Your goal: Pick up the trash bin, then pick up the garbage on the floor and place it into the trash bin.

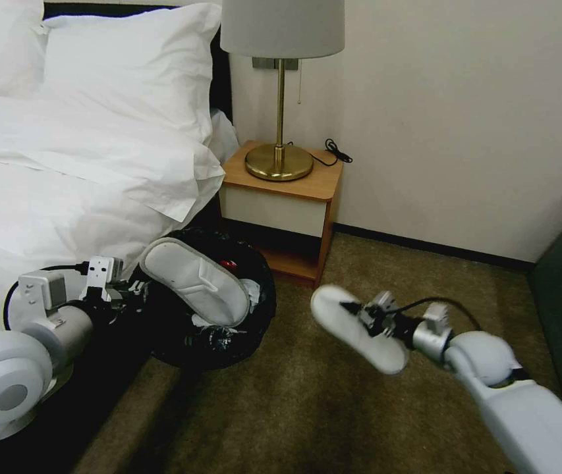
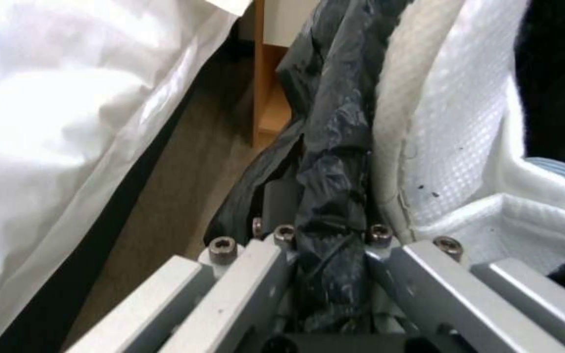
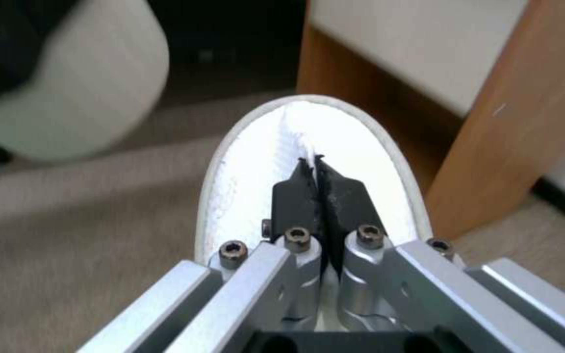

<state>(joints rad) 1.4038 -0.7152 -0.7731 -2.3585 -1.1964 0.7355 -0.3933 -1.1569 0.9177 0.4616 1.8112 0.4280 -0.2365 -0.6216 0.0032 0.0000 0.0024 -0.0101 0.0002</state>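
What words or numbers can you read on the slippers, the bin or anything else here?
None can be read.
Slipper held in the right end effector: plain white.
Slipper in the bin: plain white.
Bin bag, gripped by the left end effector: plain black.
Red thing in the bin: too small to read.

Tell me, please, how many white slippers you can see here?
2: one slipper lies in the trash bin; the other slipper is held above the carpet by the right gripper.

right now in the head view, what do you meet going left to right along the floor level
left gripper clamped on the bin's rim → trash bin with a slipper lying in it → second slipper → right gripper pinching it, held above the carpet
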